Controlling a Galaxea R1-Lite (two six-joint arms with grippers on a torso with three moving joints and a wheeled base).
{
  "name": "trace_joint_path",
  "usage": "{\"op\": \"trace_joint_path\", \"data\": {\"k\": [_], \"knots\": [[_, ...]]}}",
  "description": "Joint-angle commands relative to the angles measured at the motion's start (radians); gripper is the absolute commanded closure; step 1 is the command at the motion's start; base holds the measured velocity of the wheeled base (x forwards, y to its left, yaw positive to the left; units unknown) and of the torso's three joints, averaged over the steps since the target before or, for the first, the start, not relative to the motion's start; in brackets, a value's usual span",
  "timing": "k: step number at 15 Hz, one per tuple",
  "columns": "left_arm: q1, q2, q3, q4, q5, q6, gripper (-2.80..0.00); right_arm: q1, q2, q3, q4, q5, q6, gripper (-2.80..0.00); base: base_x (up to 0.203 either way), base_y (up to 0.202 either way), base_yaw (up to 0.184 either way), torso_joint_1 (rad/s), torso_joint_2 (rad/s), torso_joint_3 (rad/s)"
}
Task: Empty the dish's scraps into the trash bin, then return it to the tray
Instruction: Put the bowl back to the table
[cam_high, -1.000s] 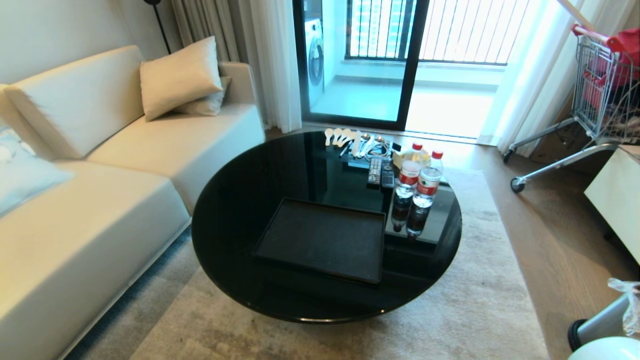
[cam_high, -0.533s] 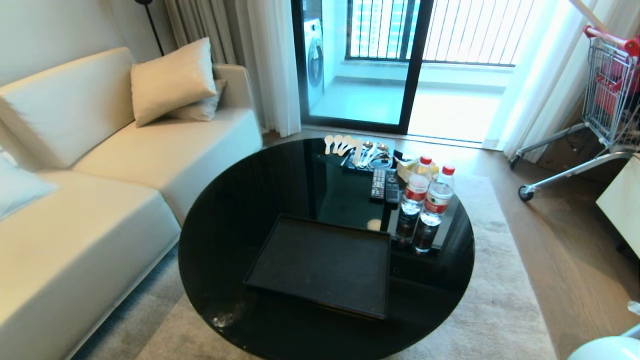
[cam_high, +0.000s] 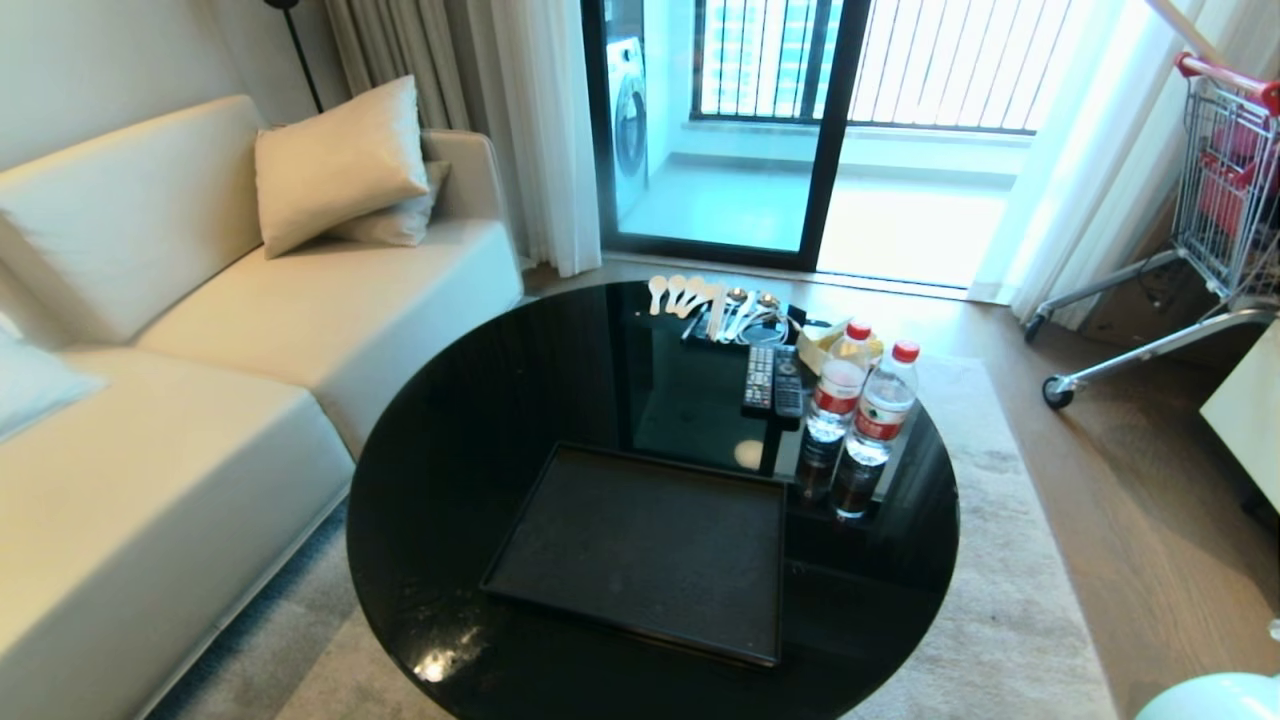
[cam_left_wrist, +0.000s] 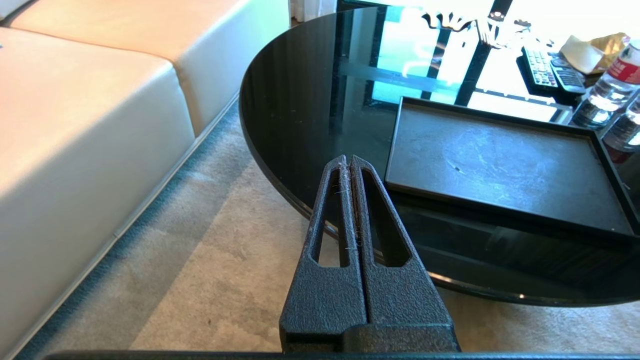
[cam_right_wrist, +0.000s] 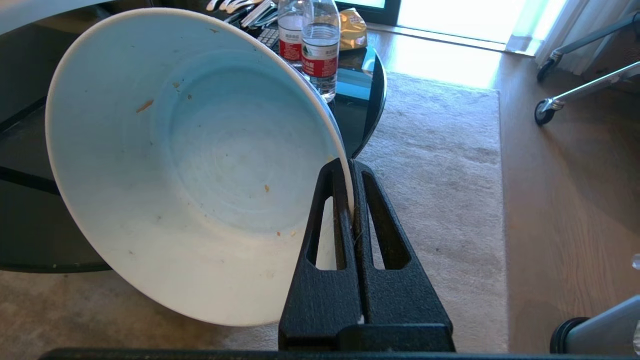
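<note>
Round glossy black coffee table (cam_high: 480, 420) bears the matte black rectangular tray (cam_high: 640, 550) mid-frame, awaiting the pale scraped-out dish (cam_right_wrist: 190, 165); right gripper (cam_right_wrist: 351, 170) jaws clamp its rim, left gripper (cam_left_wrist: 348, 162) jaws together.

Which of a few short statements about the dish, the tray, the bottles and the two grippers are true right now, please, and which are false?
1. The right gripper is shut on the dish at its rim. True.
2. The dish holds orange slices. False: only small specks and smears remain inside.
3. The tray has nothing on it. True.
4. The left gripper holds a spoon. False: it is shut on nothing, above the rug beside the round table.
5. Two water bottles stand on the tray. False: they stand on the table, beside the tray.
</note>
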Motion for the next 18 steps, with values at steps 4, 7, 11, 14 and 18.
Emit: {"op": "trace_joint_path", "data": {"k": [4,7,11,14,18], "knots": [[0.0,0.0,0.0,0.0,0.0,-0.001,0.0,0.001,0.011,-0.047,0.035,0.052,-0.128,0.0,0.0,0.0,0.0,0.0,0.0,0.0],[0.0,0.0,0.0,0.0,0.0,-0.001,0.0,0.001,0.159,-0.181,0.09,0.191,-0.179,0.0,0.0,0.0,0.0,0.0,0.0,0.0],[0.0,0.0,0.0,0.0,0.0,-0.001,0.0,0.003,0.547,-0.375,0.12,0.222,-0.25,0.0,0.0,0.0,0.0,0.0,0.0,0.0],[0.0,0.0,0.0,0.0,0.0,-0.001,0.0,0.037,0.876,-0.547,0.155,0.228,-0.278,0.0,0.0,0.0,0.0,0.0,0.0,0.0],[0.0,0.0,0.0,0.0,0.0,-0.001,0.0,0.186,1.265,-0.705,0.11,0.217,-0.216,0.0,0.0,0.0,0.0,0.0,0.0,0.0]]}}
